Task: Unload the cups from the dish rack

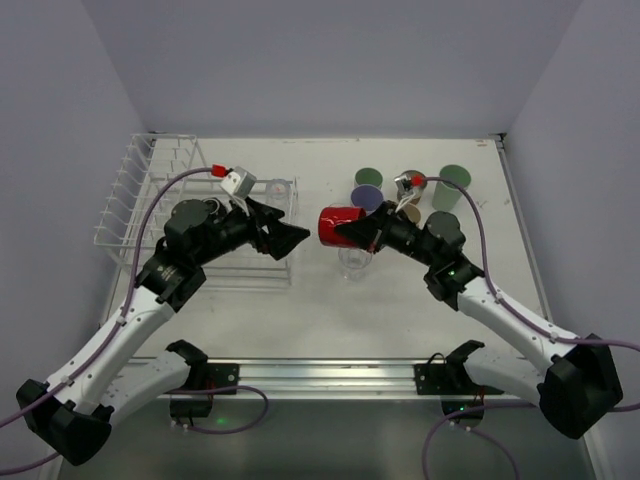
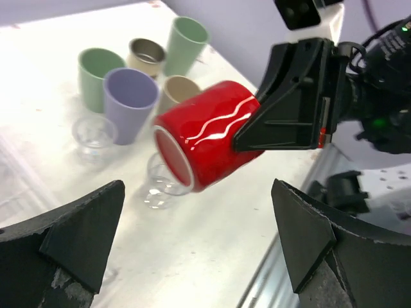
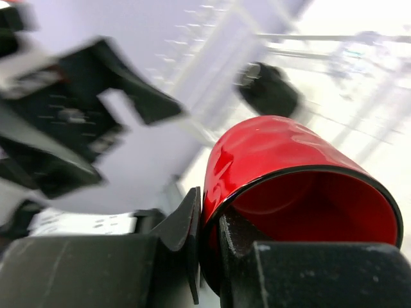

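Observation:
My right gripper (image 1: 362, 232) is shut on the rim of a red cup (image 1: 340, 225), one finger inside and one outside (image 3: 209, 212). It holds the cup (image 3: 289, 160) tilted on its side above the table, over a clear plastic cup (image 1: 352, 260). My left gripper (image 1: 292, 233) is open and empty; its wide-apart fingers (image 2: 196, 192) face the red cup (image 2: 205, 135) from the left without touching it. The white wire dish rack (image 1: 130, 200) stands at the far left, behind the left arm. A clear cup (image 1: 278, 188) sits by its basket section.
A group of cups stands upright at the back right: green (image 1: 368, 176), lavender (image 1: 366, 197), mint (image 1: 452, 185), beige (image 2: 176, 90) and a brown-rimmed one (image 1: 408, 180). Another clear cup (image 2: 93, 135) stands beside the lavender one. A metal rail (image 1: 320, 375) runs along the near edge.

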`<state>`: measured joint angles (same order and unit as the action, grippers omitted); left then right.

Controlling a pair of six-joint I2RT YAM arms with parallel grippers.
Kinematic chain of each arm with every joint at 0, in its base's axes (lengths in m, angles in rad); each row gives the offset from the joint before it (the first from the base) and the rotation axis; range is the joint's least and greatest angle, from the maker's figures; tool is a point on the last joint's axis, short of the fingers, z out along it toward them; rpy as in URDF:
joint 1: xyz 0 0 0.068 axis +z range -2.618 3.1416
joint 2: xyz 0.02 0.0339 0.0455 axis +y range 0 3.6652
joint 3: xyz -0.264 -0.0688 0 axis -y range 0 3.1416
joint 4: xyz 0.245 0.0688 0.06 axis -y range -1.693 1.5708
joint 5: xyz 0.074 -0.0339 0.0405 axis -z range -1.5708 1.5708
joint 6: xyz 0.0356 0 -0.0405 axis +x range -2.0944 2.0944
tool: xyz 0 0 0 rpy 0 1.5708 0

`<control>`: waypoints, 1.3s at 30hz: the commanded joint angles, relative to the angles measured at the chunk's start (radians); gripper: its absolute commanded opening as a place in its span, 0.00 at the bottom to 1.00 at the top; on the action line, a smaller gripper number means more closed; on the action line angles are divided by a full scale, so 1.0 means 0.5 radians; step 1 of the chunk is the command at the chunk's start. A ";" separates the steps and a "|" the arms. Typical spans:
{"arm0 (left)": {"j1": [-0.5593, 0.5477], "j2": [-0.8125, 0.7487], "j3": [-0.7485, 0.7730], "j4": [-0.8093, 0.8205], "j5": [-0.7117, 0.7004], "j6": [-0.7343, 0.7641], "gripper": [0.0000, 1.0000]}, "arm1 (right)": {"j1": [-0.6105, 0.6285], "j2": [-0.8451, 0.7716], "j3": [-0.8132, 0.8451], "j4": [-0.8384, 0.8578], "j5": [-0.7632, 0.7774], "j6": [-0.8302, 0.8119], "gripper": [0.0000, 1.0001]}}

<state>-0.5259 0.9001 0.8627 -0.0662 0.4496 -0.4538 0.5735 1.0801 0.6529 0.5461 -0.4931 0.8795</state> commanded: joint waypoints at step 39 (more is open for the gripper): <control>0.002 0.111 0.109 -0.675 -1.516 0.254 1.00 | -0.193 0.463 0.403 -1.697 1.299 -0.931 0.17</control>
<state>-0.5259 0.9474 0.8528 -0.4007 -0.2840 -0.2600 0.4618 1.3048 0.7841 -0.3752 0.1173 0.4469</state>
